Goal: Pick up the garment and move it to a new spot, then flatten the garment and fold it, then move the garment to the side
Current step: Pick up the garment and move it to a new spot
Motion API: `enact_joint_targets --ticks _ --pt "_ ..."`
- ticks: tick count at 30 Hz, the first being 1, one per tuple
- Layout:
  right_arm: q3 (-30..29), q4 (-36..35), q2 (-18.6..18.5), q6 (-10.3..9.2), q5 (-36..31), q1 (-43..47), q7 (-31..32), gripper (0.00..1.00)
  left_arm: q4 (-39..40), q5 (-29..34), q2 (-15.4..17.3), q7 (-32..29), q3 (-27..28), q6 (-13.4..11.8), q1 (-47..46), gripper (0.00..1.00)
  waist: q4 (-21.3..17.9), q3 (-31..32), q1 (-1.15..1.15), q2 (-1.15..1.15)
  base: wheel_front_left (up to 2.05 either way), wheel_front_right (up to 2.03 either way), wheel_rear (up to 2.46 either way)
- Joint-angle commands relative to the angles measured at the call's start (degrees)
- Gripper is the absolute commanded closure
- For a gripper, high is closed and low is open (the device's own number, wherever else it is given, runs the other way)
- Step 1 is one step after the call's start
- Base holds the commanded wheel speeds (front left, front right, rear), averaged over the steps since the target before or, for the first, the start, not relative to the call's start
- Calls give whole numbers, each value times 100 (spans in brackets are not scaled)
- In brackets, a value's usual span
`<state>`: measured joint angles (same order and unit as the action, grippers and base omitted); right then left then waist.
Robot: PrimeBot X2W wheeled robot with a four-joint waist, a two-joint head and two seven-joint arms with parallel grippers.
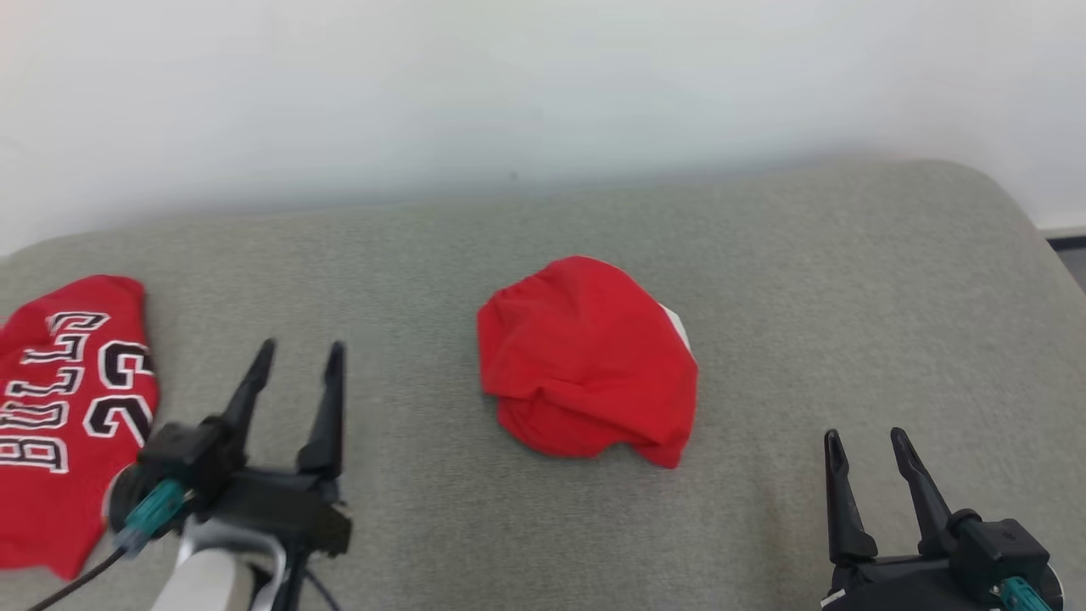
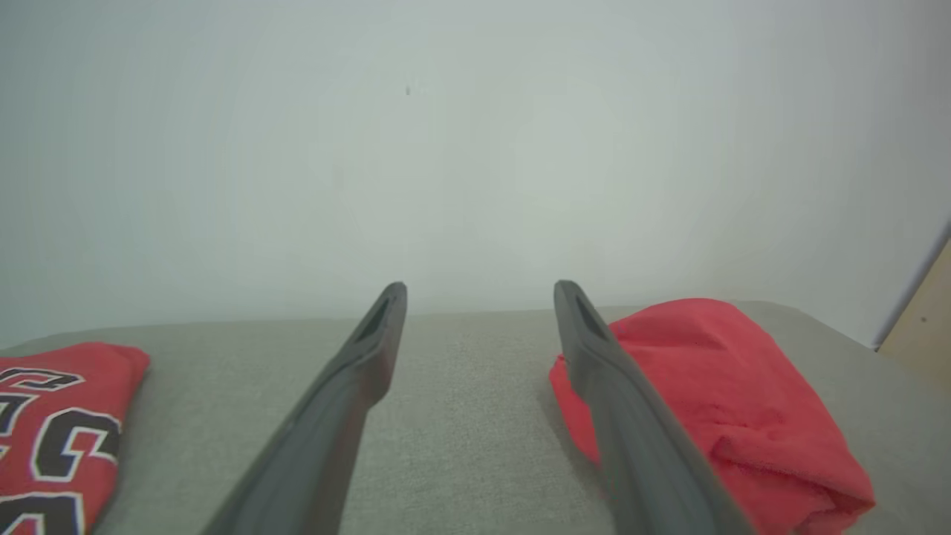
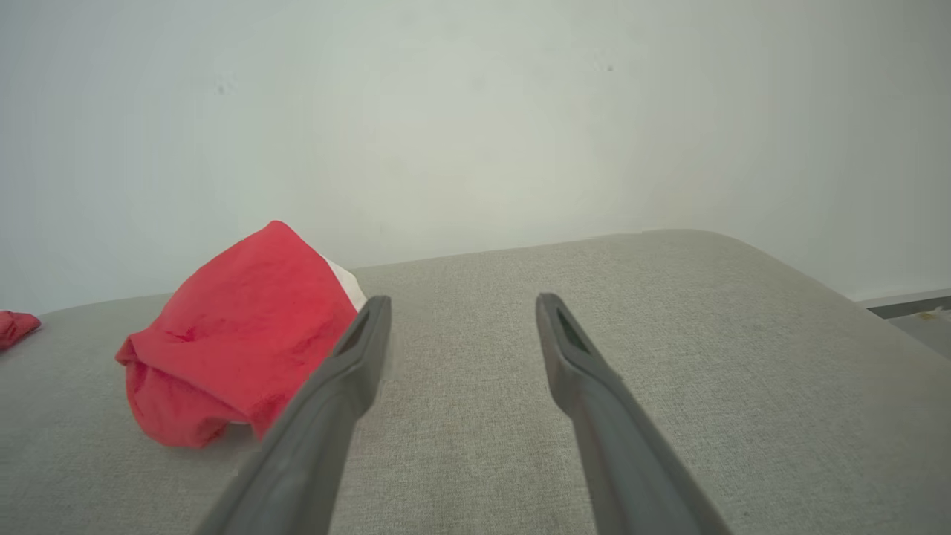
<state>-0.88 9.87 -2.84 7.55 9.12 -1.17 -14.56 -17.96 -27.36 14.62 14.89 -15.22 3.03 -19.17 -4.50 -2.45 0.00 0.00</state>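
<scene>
At the left edge of the head view, the jersey [image 1: 68, 416] is cut off by the frame, so only part of its red cloth and black, white-edged lettering shows, and the letters read sideways, up the frame, as BULLS. It lies flat on the grey cushion [image 1: 848, 297]. The left wrist view catches just its corner at the lower left [image 2: 52, 431]. In the middle of the head view sits the garment [image 1: 585, 365], a crumpled red heap whose shape is hard to make out. A white patch [image 1: 676, 327] peeks from its upper right side, and whether it is a label or a lining cannot be told. The left wrist view has one finger across the garment's near side [image 2: 728, 386], and the right wrist view has a finger over its lower right [image 3: 238, 334]. A red scrap [image 3: 15, 327] at that view's far left edge is too small to identify. The left gripper [image 1: 304, 345] stands at the lower left of the head view, just right of the jersey and apart from it. Its fingers point up the frame, leaning slightly right, spread with nothing between them [image 2: 481, 286], and its pale forearm [image 1: 204, 577] runs off the bottom edge. The right gripper [image 1: 864, 434] sits at the lower right, its body cut by the bottom edge. Its fingers point up, leaning left, and they too are spread and empty [image 3: 463, 299], below and right of the garment, well apart from it. A pale wall [image 1: 509, 85] fills the top.
</scene>
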Motion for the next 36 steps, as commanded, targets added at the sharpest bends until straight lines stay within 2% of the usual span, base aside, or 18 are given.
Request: enact_joint_targets --ticks 1,8,13,27,36 --pt "-9 -24 -8 -12 -44 55 16 0 51 31 28 29 29 -8 94 0 173 134 0 0 0 0 0" --pt "-55 -143 -8 -12 -51 144 77 0 680 218 184 32 416 -254 739 0 389 244 0 0 0 0 0" --pt "-49 -176 -8 -12 -20 172 99 0 968 372 158 34 560 -290 1107 0 425 273 0 0 0 0 0" --pt "-118 -174 -8 -12 -28 212 95 0 959 627 58 35 699 -33 1564 0 404 299 0 0 0 0 0" --pt "-124 -186 -8 -12 -42 239 122 0 964 764 -51 35 926 -6 1727 0 408 305 0 0 0 0 0"
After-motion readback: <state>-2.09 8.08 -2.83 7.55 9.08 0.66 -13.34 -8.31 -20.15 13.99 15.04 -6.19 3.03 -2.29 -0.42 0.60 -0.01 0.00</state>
